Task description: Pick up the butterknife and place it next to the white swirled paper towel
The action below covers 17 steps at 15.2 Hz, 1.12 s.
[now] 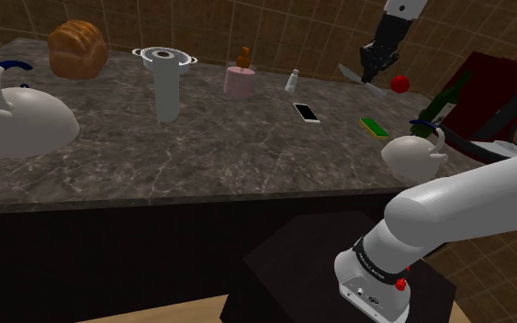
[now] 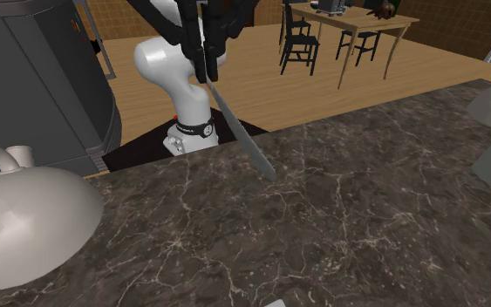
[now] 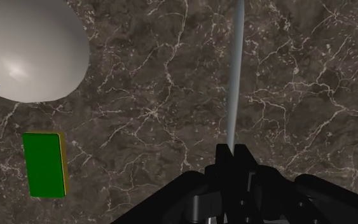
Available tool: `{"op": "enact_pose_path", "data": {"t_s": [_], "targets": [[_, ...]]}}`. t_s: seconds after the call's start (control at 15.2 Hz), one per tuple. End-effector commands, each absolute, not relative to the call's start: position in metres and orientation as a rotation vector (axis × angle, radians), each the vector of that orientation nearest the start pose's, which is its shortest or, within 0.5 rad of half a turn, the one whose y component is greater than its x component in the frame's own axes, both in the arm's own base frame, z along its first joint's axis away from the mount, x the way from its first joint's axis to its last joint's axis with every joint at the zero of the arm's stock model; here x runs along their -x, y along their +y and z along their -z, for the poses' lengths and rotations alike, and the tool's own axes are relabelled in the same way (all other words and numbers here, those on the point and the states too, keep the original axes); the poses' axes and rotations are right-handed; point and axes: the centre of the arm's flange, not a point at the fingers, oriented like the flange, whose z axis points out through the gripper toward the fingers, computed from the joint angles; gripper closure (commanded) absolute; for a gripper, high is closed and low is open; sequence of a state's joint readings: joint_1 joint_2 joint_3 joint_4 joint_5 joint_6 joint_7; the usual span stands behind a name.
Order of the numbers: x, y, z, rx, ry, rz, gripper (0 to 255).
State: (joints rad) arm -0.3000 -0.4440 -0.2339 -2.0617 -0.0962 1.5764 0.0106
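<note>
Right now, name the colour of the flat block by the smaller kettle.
Green block, yellow edge; clearest in the wrist view.

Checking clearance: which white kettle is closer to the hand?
The smaller kettle beside the green sponge; the bigger kettle sits far off at the shoulder view's left.

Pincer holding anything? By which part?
Yes. The pincer is shut on the knife, gripping it near its middle; the long grey rest sticks out on both sides.

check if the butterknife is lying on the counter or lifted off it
Lifted: the pincer is shut on the butterknife near its middle, the blade slanting down above the counter.
</note>
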Motion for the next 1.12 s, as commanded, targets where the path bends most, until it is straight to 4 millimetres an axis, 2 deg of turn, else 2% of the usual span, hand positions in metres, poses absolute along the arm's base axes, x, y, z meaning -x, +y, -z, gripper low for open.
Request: {"op": "enact_pose_path", "data": {"t_s": [0.0,0.4,1.06], "targets": [[-0.341,-0.234,-0.612,3.021,0.798,-0.077,255],[-0.341,-0.234,-0.642,3.021,0.798,-0.077,255],[-0.407,-0.120,-0.642,3.021,0.798,-0.077,255]]}}
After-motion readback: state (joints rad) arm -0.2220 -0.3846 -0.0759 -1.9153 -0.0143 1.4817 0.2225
